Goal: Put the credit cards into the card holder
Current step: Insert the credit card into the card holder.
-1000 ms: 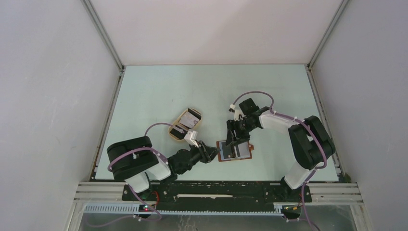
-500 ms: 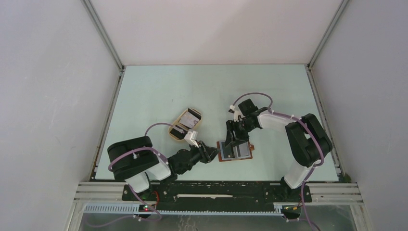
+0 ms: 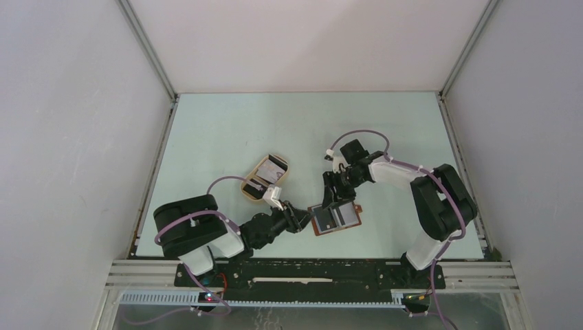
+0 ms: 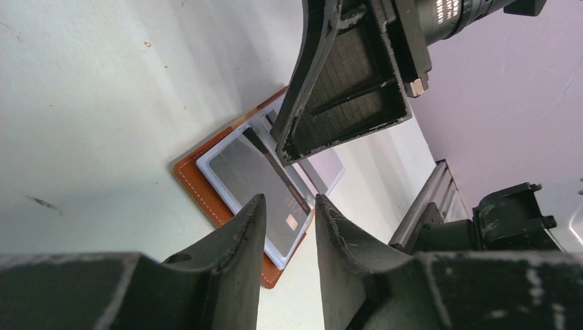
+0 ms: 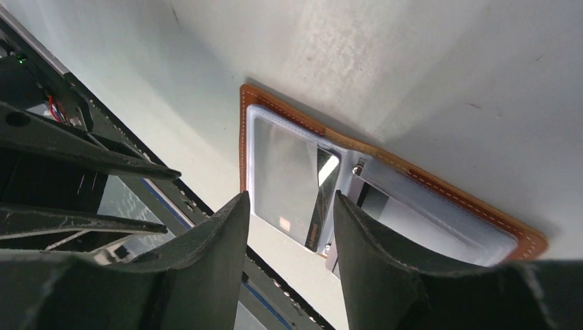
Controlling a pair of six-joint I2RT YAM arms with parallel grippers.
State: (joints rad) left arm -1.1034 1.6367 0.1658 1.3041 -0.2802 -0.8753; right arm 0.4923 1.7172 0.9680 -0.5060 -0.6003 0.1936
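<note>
You get even, diffuse light in the top view. The pale table [image 3: 227, 130] is bright and the shadows on it are short and soft. The white walls [image 3: 69, 137] look slightly washed out, with no hard glare.

From the left wrist, your near fingers [image 4: 234, 275] are dark, soft and out of focus, while the card holder [image 4: 189, 172] beyond them is sharp.

From the right wrist, the clear sleeve [image 5: 282, 172] carries a pale sheen that veils what lies under it. A soft grey shadow runs on the table along the card holder's far edge. That camera's own fingers [image 5: 206, 275] are blurred and nearly black.
</note>
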